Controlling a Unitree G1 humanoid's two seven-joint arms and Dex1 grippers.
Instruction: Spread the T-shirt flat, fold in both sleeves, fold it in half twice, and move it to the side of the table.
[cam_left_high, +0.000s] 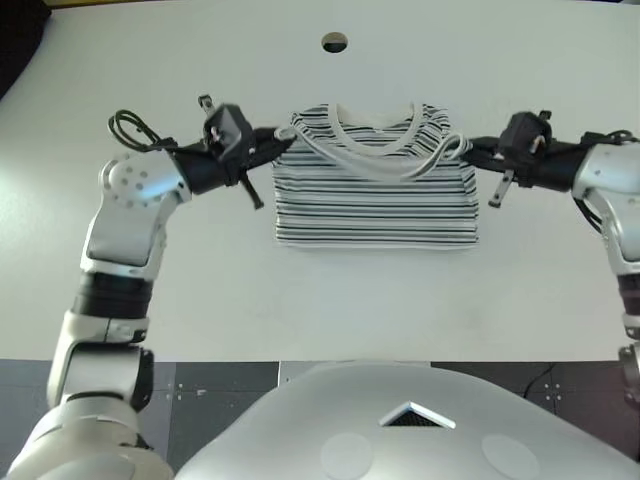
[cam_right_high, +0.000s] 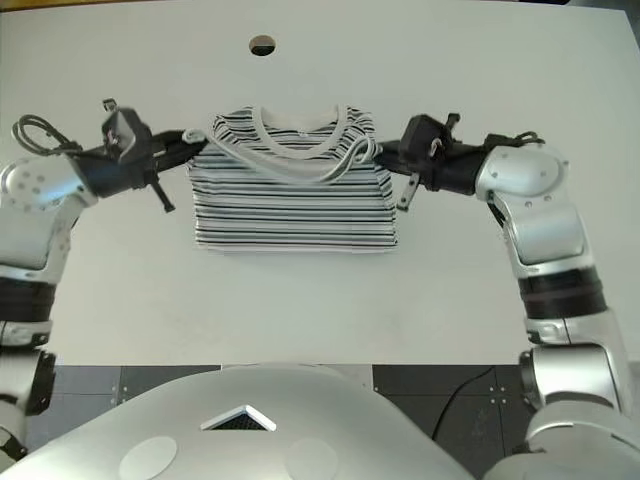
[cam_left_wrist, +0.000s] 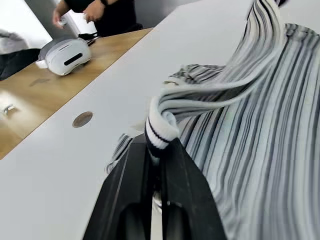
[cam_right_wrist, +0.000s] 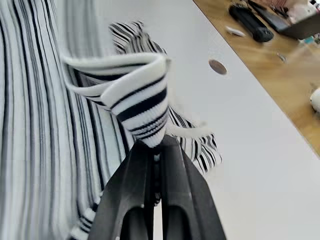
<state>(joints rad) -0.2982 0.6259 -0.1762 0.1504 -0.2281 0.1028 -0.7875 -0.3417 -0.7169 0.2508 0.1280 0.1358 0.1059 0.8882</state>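
T-shirt (cam_left_high: 375, 195), just one, pinched by left gripper (cam_left_high: 284, 135) and right gripper (cam_left_high: 466, 150).

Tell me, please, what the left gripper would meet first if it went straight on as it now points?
The left gripper, shut on the edge of the T-shirt, points across it, so it would push into that fabric first; beyond, probably the facing right gripper.
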